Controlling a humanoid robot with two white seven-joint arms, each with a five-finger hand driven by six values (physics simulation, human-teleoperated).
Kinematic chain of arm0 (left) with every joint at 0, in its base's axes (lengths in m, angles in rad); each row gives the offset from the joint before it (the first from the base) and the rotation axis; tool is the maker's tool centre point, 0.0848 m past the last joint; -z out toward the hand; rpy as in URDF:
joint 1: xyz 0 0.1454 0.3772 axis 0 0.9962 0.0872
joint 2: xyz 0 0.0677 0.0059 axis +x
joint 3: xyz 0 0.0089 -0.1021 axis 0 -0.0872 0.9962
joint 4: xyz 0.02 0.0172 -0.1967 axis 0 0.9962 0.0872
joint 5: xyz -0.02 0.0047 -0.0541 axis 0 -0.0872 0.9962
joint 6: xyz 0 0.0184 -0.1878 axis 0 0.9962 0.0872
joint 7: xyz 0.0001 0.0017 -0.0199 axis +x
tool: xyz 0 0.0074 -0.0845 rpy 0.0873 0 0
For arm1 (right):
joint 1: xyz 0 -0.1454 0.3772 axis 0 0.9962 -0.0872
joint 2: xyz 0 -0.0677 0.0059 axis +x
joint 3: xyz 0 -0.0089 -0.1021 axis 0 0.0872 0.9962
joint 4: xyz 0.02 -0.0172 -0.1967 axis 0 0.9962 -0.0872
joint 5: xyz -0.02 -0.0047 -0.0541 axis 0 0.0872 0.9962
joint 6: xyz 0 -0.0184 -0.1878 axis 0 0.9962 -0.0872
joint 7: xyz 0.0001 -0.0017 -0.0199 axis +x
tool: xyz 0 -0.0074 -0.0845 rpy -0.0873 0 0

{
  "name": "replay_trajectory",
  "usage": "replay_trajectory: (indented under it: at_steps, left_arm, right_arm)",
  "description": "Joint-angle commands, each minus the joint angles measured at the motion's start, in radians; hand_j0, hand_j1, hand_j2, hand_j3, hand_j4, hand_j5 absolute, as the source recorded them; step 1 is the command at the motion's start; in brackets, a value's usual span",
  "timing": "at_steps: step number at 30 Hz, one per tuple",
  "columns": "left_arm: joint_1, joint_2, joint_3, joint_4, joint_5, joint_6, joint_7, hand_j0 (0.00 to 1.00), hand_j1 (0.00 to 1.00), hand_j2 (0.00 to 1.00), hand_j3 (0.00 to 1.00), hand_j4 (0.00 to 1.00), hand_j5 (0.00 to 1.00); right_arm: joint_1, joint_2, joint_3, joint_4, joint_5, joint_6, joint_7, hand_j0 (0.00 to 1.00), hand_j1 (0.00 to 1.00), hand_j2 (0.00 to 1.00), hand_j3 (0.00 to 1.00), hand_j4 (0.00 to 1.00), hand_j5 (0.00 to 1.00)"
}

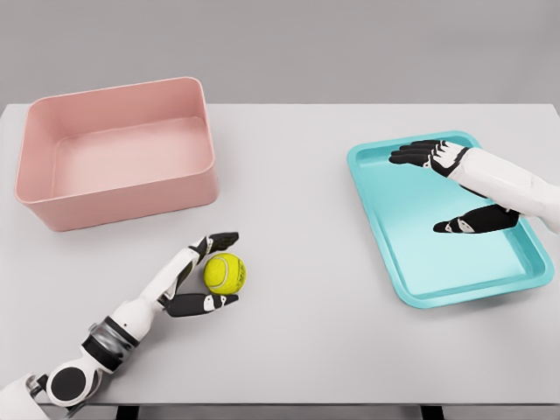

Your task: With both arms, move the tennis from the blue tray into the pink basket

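Yellow ball (225,272) sits on the table within the open left hand (203,273) near the pink basket (114,206); right hand (455,188), fingers released, hovers over the blue tray (411,280).

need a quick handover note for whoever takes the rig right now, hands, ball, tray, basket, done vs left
Left hand: open around the tennis ball, fingers and thumb cupping it from either side, low over the table in front of the pink basket.
Right hand: open, fingers spread, hovering over the blue tray, holding nothing.
Done: the ball is out of the tray, which now holds nothing, and is on the table.
Left: grip the ball, carry it up and over the basket's near wall, release it inside. The basket holds nothing yet.
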Motion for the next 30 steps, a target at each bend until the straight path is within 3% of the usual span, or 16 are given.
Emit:
replay_trajectory:
  at_steps: [1,6,12,18,30]
  left_arm:
    - [0.0,0.001,-0.001,0.001,0.001,0.0,0.0,0.71,0.71,0.71,0.71,0.71,0.71]
    - [0.003,0.002,-0.001,0.001,-0.001,-0.003,0.0,0.58,0.58,0.58,0.58,0.58,0.58]
    - [0.003,0.005,0.002,-0.013,-0.001,-0.012,0.0,0.53,0.53,0.53,0.53,0.53,0.53]
    - [-0.006,0.008,0.014,-0.06,0.001,-0.038,-0.001,0.52,0.52,0.52,0.52,0.52,0.52]
    - [-0.061,0.01,0.019,-0.076,0.002,-0.124,-0.003,0.52,0.52,0.52,0.52,0.52,0.52]
  right_arm:
    - [0.0,0.0,-0.001,0.001,-0.007,0.002,-0.001,1.0,1.0,1.0,1.0,1.0,1.0]
    - [0.0,0.0,0.001,0.001,-0.006,0.0,-0.001,1.0,1.0,1.0,1.0,1.0,1.0]
    - [0.002,0.0,0.001,0.001,-0.006,-0.001,-0.001,1.0,1.0,1.0,1.0,1.0,1.0]
    - [0.002,0.004,-0.001,0.001,-0.002,-0.001,-0.001,1.0,1.0,1.0,1.0,1.0,1.0]
    - [0.0,0.006,-0.001,0.004,-0.002,0.002,-0.001,1.0,1.0,1.0,1.0,1.0,1.0]
